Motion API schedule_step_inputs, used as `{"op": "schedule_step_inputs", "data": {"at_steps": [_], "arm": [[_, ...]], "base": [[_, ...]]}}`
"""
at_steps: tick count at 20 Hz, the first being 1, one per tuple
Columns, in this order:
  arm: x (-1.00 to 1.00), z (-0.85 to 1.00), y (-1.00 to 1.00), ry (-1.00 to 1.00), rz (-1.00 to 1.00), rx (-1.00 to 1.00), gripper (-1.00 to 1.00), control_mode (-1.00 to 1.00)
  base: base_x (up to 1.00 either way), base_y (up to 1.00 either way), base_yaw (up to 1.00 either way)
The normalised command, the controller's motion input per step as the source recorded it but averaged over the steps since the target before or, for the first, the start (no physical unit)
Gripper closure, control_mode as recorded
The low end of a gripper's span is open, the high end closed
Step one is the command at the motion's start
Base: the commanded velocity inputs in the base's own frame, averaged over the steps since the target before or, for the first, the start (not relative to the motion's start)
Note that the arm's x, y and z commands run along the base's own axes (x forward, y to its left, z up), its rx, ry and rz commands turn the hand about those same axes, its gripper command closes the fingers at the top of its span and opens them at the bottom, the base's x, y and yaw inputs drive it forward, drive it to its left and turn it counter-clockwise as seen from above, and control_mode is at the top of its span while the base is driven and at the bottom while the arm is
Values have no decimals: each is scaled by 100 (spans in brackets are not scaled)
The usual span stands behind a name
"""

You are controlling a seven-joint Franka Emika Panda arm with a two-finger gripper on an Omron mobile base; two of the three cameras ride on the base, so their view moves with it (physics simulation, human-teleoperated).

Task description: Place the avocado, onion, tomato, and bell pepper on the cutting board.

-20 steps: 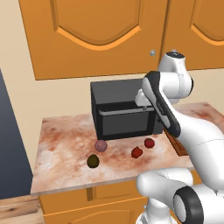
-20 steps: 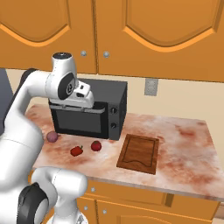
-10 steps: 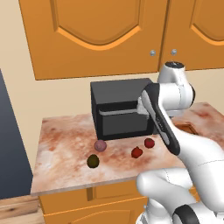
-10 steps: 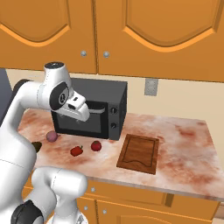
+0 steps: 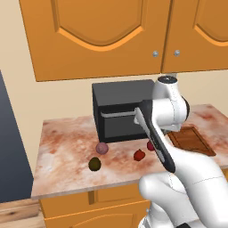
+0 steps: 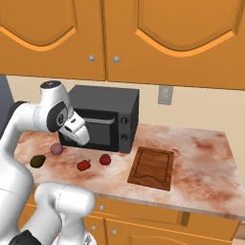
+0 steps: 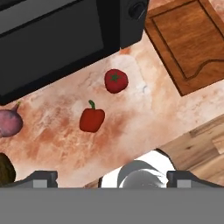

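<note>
My gripper [image 6: 79, 137] hangs open and empty in front of the microwave, above the produce; in the hand view its fingertips [image 7: 42, 178] stand wide apart. On the counter lie the avocado [image 6: 38, 161], the onion [image 6: 57, 149], the bell pepper [image 6: 83, 165] and the tomato [image 6: 105, 159], in a loose row. The cutting board [image 6: 152, 167] lies bare to their right. Below the hand I see the tomato [image 7: 116, 81], bell pepper [image 7: 92, 119], onion [image 7: 8, 122], a sliver of avocado [image 7: 4, 168] and the cutting board [image 7: 188, 39].
A black microwave [image 6: 103, 117] stands at the back of the counter, right behind the produce. Orange wall cabinets [image 6: 119, 33] hang above. The counter's front edge [image 5: 89, 187] runs close to the avocado [image 5: 94, 164]. A wall outlet [image 6: 165, 94] sits right of the microwave.
The arm has bent forward and the hand has come down from beside the microwave's top to in front of its door. The jaws have opened a little wider. The produce has not moved.
</note>
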Motion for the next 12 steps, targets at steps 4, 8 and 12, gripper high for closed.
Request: {"op": "schedule_step_inputs", "data": {"at_steps": [4,8,12], "arm": [[15,-29,27,0,-4,0,-100,-100],[23,-30,9,0,0,0,-100,-100],[28,-32,3,0,0,0,-100,-100]], "base": [[0,0,0],[0,0,0],[0,0,0]]}}
